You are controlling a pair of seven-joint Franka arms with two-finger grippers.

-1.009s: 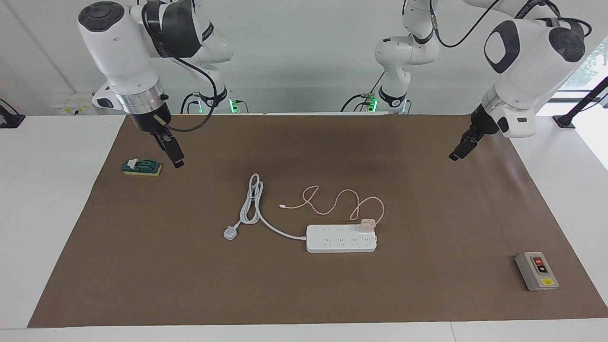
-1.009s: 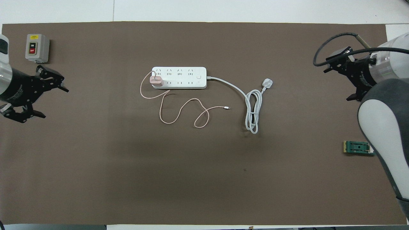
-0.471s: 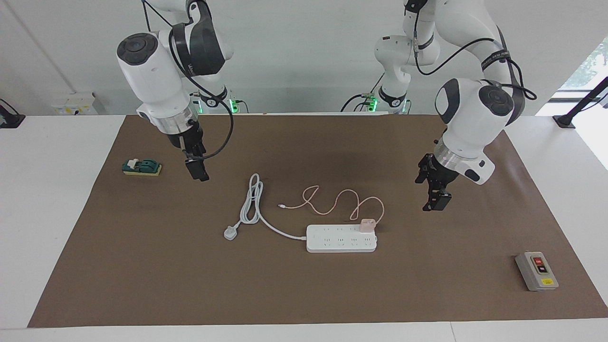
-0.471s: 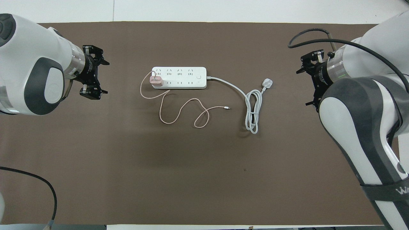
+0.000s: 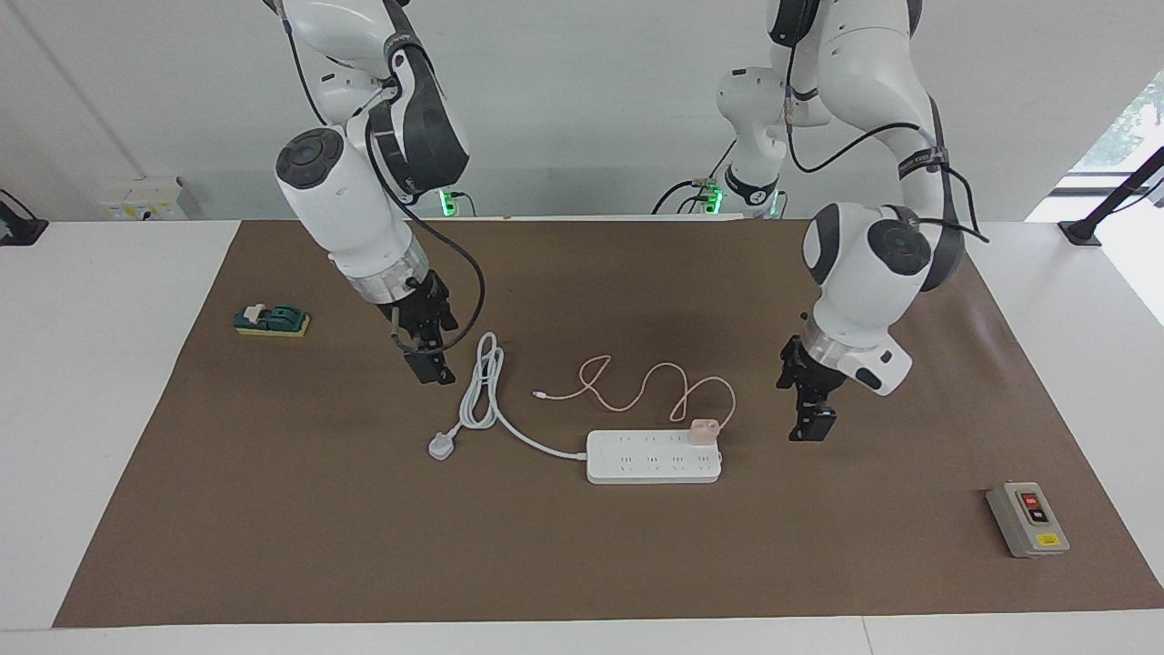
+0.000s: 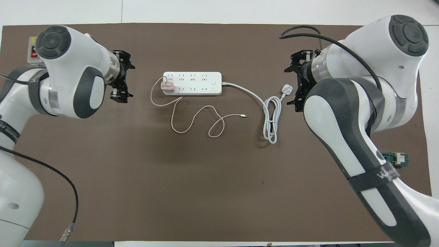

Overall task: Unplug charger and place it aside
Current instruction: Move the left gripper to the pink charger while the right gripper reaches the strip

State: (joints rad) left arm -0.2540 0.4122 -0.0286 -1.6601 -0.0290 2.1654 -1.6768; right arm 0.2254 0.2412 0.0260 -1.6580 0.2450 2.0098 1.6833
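The pale pink charger (image 5: 703, 429) sits plugged into the white power strip (image 5: 653, 457) at the strip's end toward the left arm. It also shows in the overhead view (image 6: 167, 87), on the strip (image 6: 192, 83). Its thin pink cable (image 5: 637, 382) loops over the mat nearer to the robots (image 6: 192, 120). My left gripper (image 5: 812, 426) is open and empty over the mat beside the charger end of the strip, apart from it (image 6: 125, 82). My right gripper (image 5: 432, 368) is open and empty over the mat beside the strip's coiled cord (image 6: 292, 85).
The strip's white cord (image 5: 482, 391) lies coiled, ending in a white plug (image 5: 440, 446). A grey box with red and black buttons (image 5: 1028, 518) stands toward the left arm's end. A green switch block (image 5: 271, 318) lies toward the right arm's end. A brown mat (image 5: 582, 564) covers the table.
Both arms have swung in from the table's ends toward the middle and come lower. The left gripper is now close to the charger. Charger, strip and cables have not moved.
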